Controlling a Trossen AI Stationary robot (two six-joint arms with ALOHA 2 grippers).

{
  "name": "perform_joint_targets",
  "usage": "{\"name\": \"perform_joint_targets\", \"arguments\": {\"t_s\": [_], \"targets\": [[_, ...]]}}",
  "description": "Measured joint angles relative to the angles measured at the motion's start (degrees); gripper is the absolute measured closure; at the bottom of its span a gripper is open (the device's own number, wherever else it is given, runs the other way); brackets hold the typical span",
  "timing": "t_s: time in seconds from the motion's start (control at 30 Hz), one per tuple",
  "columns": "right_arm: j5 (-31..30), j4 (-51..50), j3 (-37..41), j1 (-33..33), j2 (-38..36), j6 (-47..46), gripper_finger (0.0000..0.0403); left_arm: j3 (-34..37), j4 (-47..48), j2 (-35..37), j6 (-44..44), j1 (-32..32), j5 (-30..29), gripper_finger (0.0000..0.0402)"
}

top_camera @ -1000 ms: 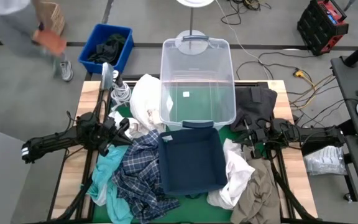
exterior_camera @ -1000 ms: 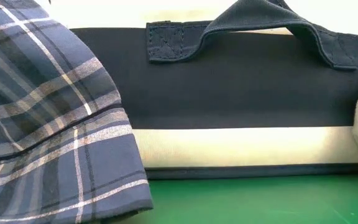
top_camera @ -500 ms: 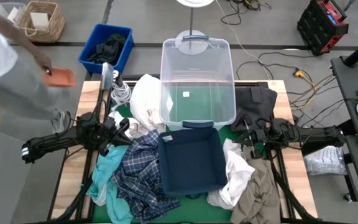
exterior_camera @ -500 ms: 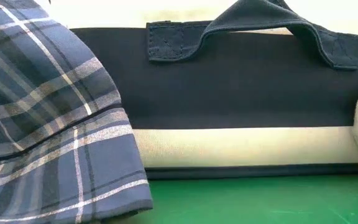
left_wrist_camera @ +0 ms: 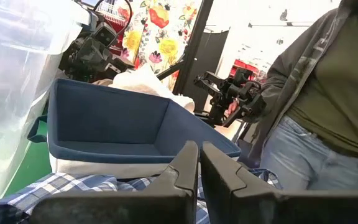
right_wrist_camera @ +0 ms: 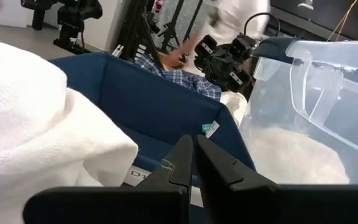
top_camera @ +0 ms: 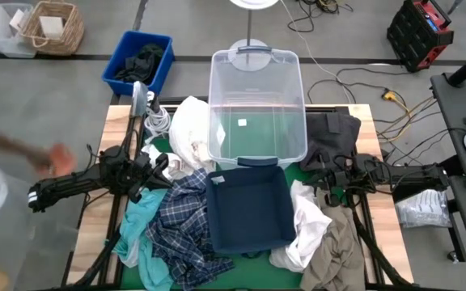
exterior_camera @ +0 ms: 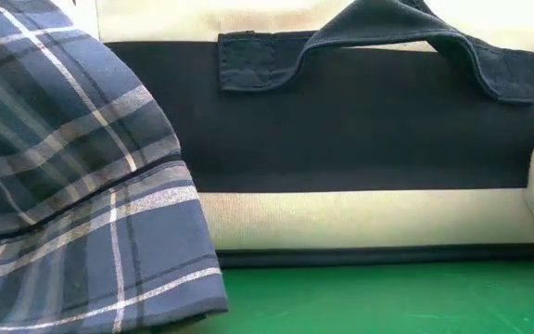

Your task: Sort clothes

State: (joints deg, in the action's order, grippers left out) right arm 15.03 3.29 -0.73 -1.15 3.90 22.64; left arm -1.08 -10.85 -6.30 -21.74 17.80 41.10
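High view: plaid garment sprawls lengthwise beside box.

1. The middle of the tabletop is being taken up by the navy fabric box and, just behind it, the clear bin.
2. Both flanks are being covered by clothes.
3. Open room is being left inside the box and the bin.
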Motion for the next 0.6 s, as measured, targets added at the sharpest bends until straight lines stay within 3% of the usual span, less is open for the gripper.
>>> {"name": "perform_joint_targets", "arguments": {"t_s": [0.33,0.47,0.6], "targets": [[-0.02,9.74,0.00,0.00,0.02,-4.56,0.0390,0.00,0.00,-0.01,-0.01,0.00,-0.02,0.0402],[-0.74,19.13,0.00,0.00,0.00,-13.79,0.0390,0.00,0.31,0.00,1.96,0.07,0.00,0.0402],[-6.28,27.26,0.00,0.00,0.02,-25.33,0.0390,0.00,0.33,0.02,3.14,0.07,-0.02,0.0402]]}}
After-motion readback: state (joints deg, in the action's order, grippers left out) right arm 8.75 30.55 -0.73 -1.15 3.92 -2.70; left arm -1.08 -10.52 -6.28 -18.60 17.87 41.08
